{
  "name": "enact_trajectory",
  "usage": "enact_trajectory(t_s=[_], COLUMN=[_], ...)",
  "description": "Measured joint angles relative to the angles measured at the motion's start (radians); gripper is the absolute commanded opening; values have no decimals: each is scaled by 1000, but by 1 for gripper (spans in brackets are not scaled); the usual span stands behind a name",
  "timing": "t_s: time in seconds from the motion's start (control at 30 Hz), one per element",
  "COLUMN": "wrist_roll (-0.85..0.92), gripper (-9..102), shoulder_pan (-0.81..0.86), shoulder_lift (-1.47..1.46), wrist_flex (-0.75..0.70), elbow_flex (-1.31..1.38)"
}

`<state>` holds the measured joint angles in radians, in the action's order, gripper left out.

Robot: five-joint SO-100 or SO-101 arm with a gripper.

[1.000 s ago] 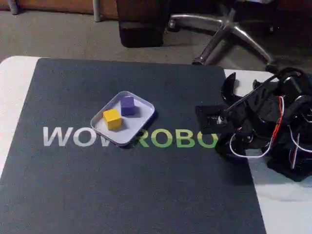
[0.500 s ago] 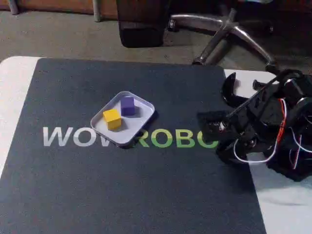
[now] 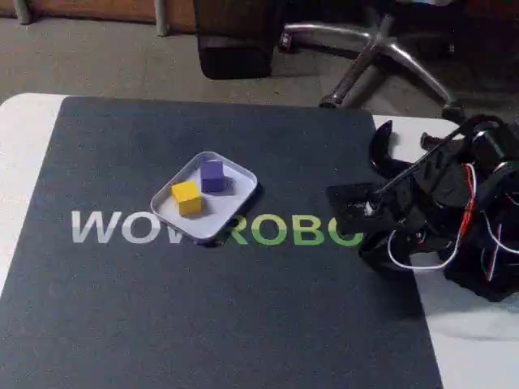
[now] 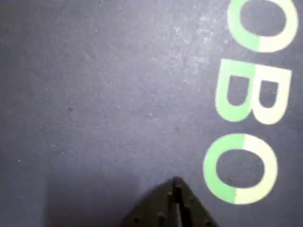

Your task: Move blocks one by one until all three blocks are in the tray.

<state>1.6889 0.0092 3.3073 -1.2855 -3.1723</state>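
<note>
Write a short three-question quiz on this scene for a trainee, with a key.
1. True or false: the yellow block lies outside the tray.
2. Which colour is the block nearest the tray's far corner in the fixed view? A) red B) dark purple C) green
3. Fill in: in the wrist view the hand is ____ and holds nothing.

Key:
1. False. The yellow block sits inside the tray, beside the purple block.
2. B.
3. Shut. Its fingertips meet in a point over the dark mat, beside the green letters.
</note>
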Motion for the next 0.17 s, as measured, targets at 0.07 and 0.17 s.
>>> enact_trajectory(t_s=[0.07,0.17], wrist_roll=[0,0], gripper=[-7,-7], shoulder_pan=[0,2], shoulder_lift=[0,0], wrist_flex=[0,0], elbow_flex=[0,0])
